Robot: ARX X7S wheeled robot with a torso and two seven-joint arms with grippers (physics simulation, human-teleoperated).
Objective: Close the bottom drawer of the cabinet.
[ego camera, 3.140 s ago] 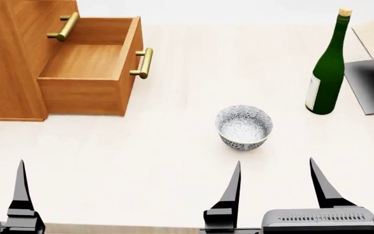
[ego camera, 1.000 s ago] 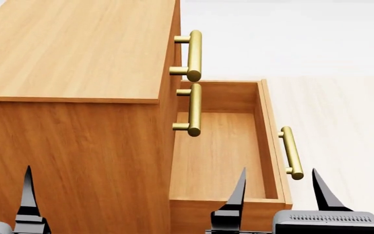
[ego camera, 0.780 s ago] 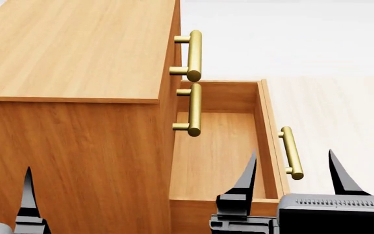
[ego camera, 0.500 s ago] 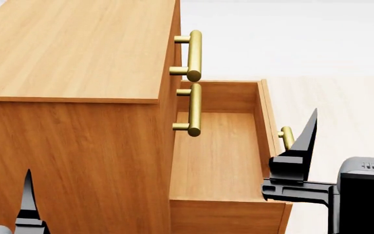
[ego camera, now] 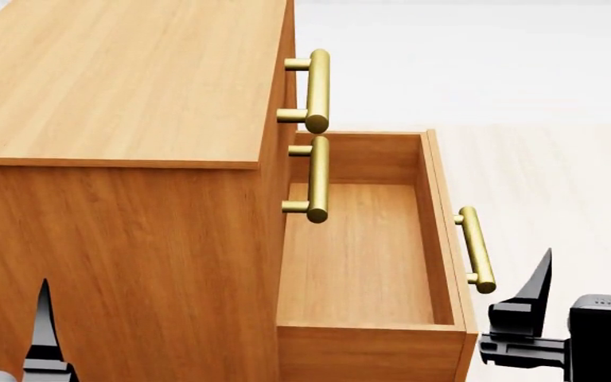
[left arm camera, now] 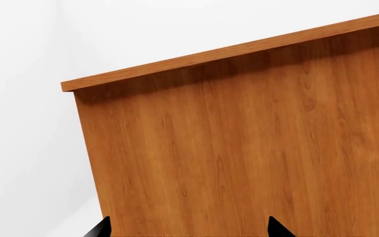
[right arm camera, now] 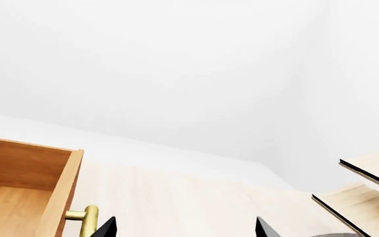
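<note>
The cabinet (ego camera: 125,87) fills the left of the head view, its two upper drawers shut. The bottom drawer (ego camera: 359,255) stands pulled out to the right, empty, with its brass handle (ego camera: 476,249) on the front. My right gripper (right arm camera: 184,228) is open and empty, out past the drawer front. One of its fingers (ego camera: 537,290) shows just right of the handle's near end, apart from it. In the right wrist view the drawer (right arm camera: 18,170) and its handle (right arm camera: 87,219) are beside one fingertip. My left gripper (left arm camera: 189,229) is open, facing the cabinet's side panel (left arm camera: 242,148).
A pale plywood rack (right arm camera: 367,180) shows at the edge of the right wrist view. Pale tabletop (ego camera: 571,183) lies to the right of the drawer front. One finger of the left gripper (ego camera: 42,322) shows low in front of the cabinet's side.
The head view has swung from the bowl and bottle to the cabinet. My right gripper rose over the drawer, moved right past its front, then dropped beside the handle. The drawer has not moved.
</note>
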